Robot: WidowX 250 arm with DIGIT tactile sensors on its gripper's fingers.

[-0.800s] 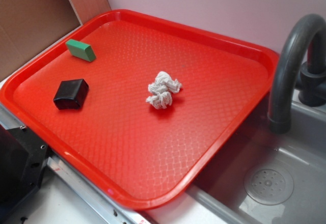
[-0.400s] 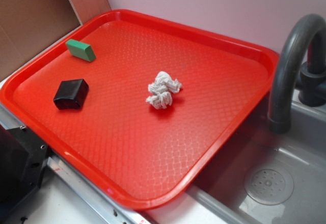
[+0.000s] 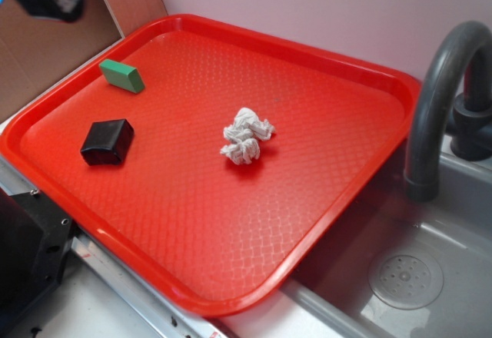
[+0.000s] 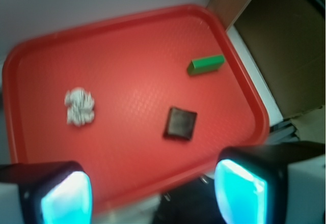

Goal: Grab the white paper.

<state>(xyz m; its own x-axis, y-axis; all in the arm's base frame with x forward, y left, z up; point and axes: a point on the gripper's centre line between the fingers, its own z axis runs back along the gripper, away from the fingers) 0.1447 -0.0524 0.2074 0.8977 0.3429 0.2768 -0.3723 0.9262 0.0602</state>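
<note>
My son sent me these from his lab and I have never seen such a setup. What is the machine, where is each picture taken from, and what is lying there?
The machine is a small robot arm with a two-fingered hand. One picture comes from a camera standing beside the scene; there only a blurred part of the arm shows in the top left corner. The other comes from a camera on the arm's wrist, looking down; the two dark fingers with glowing blue-green pads frame its bottom edge, spread apart and holding nothing. On the red plastic tray lie a crumpled white paper wad, a green rectangular block and a black squarish block, all apart from each other. Beside the tray is a grey sink with a curved grey tap.
</note>
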